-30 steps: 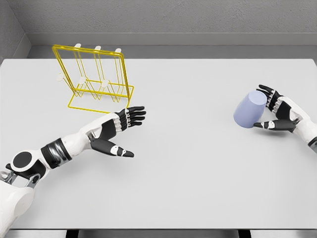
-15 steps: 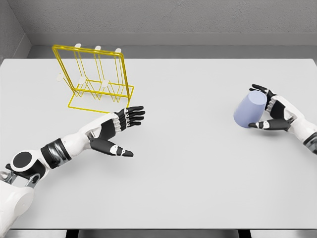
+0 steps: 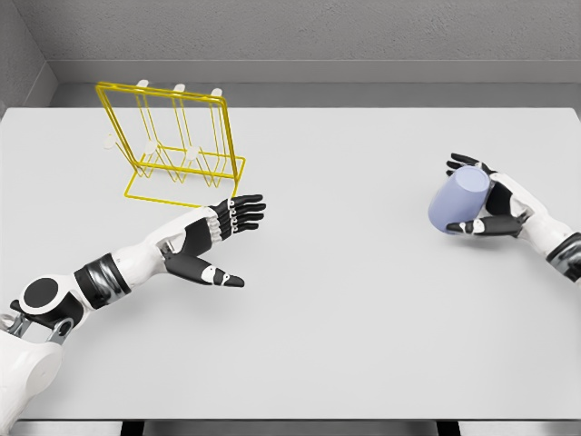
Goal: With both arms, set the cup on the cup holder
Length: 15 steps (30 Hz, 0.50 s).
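— Holding the cup (image 3: 459, 202) now, are you?

— Not yet. My right hand (image 3: 490, 202) is open around it: fingers (image 3: 461, 163) stretch past the far side, my thumb lies along the near side. The cup is pale blue and upside down, its mouth against the surface (image 3: 363, 300), at the right side, well apart from the rack.

— And your other hand?

— My left hand (image 3: 213, 238) hovers over the left half of the surface, fingers stretched out flat and spread, thumb pointing off to the right. It grips nothing.

— Where is the cup holder?

— The cup holder (image 3: 175, 145), a yellow wire frame with white-tipped pegs, stands upright at the far left of the surface, just beyond my left fingertips. Nothing hangs on its pegs.

— What lies behind it all?

— A grey wall (image 3: 318, 32) runs along the far edge.
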{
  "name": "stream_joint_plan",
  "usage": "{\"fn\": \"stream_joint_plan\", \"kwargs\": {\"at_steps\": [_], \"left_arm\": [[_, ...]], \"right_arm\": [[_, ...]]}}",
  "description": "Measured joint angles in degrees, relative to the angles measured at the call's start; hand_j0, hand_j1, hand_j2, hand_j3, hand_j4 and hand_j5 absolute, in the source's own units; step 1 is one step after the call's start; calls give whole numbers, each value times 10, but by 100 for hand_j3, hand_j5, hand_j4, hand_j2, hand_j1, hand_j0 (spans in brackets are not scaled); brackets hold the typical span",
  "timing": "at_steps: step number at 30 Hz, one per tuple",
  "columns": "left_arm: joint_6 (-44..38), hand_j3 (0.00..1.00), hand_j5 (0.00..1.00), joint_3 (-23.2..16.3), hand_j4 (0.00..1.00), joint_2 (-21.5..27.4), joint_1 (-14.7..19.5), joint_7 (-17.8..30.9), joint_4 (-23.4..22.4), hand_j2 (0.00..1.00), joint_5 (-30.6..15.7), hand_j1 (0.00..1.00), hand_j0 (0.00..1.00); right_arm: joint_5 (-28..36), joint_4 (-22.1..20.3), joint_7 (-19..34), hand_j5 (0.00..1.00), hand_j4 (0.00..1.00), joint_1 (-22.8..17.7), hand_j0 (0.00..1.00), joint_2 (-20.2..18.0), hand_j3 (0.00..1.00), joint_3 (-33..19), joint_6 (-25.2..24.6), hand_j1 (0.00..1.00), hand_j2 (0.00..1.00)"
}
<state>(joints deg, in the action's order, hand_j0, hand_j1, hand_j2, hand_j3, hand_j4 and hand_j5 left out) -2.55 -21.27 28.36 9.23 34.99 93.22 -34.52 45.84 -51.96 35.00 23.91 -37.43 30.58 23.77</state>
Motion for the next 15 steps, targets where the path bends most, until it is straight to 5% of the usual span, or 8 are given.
{"fn": "stream_joint_plan", "kwargs": {"at_steps": [9, 15], "left_arm": [[0, 100, 100, 3, 100, 0, 2, 0, -7, 100, 0, 100, 100], [-1, 100, 100, 9, 100, -1, 3, 0, -13, 100, -2, 100, 100]], "right_arm": [[5, 2, 0, 67, 67, 5, 67, 5, 67, 4, -3, 67, 67], [1, 2, 0, 66, 66, 11, 66, 5, 66, 6, -1, 66, 66]]}}
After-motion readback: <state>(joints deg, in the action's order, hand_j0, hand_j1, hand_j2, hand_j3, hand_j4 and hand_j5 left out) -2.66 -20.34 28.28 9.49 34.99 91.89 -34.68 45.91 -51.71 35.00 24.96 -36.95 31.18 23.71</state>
